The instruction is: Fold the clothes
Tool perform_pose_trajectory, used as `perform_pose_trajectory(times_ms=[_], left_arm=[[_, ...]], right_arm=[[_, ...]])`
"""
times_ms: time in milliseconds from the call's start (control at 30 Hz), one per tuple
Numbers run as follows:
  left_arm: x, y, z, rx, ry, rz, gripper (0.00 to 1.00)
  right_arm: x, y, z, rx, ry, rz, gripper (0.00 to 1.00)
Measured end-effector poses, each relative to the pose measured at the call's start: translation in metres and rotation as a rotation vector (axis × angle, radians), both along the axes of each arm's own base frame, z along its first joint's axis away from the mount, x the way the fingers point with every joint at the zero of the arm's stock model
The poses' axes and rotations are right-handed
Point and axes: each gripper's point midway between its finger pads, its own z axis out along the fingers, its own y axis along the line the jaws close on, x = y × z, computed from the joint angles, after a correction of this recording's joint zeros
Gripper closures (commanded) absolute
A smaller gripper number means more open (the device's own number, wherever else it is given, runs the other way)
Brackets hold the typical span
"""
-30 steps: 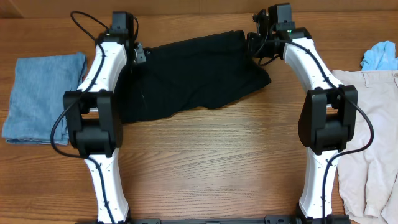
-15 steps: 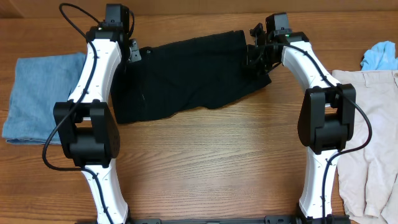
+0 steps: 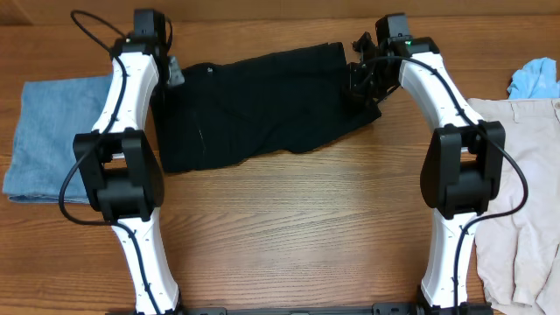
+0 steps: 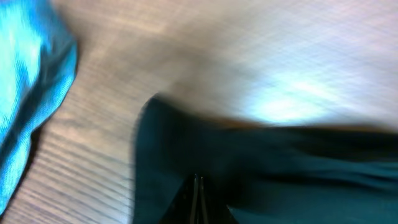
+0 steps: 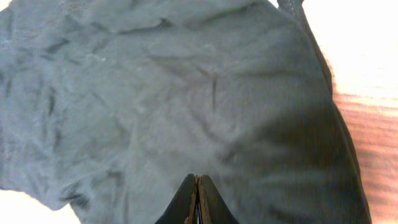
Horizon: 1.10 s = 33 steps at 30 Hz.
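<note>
Reading left to right. Blue piece point(image 3: 57, 131) lies folded flat at the far left of the table point(image 3: 289, 227), apart from both arms; we judge it needs no more work.

Left claw point(image 4: 198, 182): clenched, fingers pressed tight together. Left wrist view is blurred, but dark cloth lies below the fingertips, so we take it as empty above the upper-left corner of the shorts point(image 3: 262, 105).

Change over the last second: the left arm has swung outward, toward the blue piece, but the shorts' left edge has stayed in place. The cloth lies as before on that side.

Shorts: spread across the back middle of the table, between the two claws, waistband toward the far edge. Some creases remain across the middle.

Right claw point(image 5: 196, 186): also clenched, over the upper-right corner of the shorts. It has dipped and shifted a little, about as much as the left. We cannot tell from the right wrist view whether any cloth sits between its fingers.

Far right: light-blue piece point(image 3: 535, 77) bunched at the back, beige piece point(image 3: 516, 201) lying loose in front of it. Both untouched.

Judgement: this is the stretching-out step. No fold is made in the shorts yet, and two more pieces wait, so the task is early to midway.
</note>
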Motion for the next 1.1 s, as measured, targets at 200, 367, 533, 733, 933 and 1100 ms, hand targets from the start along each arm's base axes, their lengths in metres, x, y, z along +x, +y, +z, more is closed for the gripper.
perform_pose_trajectory(times_ms=[200, 367, 533, 733, 933, 1100], left_arm=[[-0.012, -0.058, 0.073, -0.14, -0.063, -0.116, 0.96], [-0.019, -0.06, 0.068, -0.157, -0.025, -0.115, 0.96], [-0.019, -0.063, 0.068, -0.161, -0.026, -0.123, 0.96], [-0.016, -0.092, 0.07, -0.254, -0.044, -0.144, 0.96], [-0.016, -0.103, 0.072, -0.318, -0.049, -0.168, 0.96], [-0.02, -0.104, 0.07, -0.324, -0.031, -0.168, 0.96]], right_arm=[[-0.036, -0.013, -0.012, -0.071, 0.12, -0.002, 0.96], [-0.042, -0.023, -0.069, -0.12, 0.058, -0.018, 0.96], [-0.047, -0.023, -0.045, -0.131, 0.103, -0.011, 0.96], [0.024, -0.013, 0.102, -0.077, -0.272, -0.042, 0.96], [0.073, 0.053, 0.127, 0.024, -0.539, 0.005, 0.96], [0.101, 0.13, 0.069, 0.009, -0.654, 0.044, 0.92]])
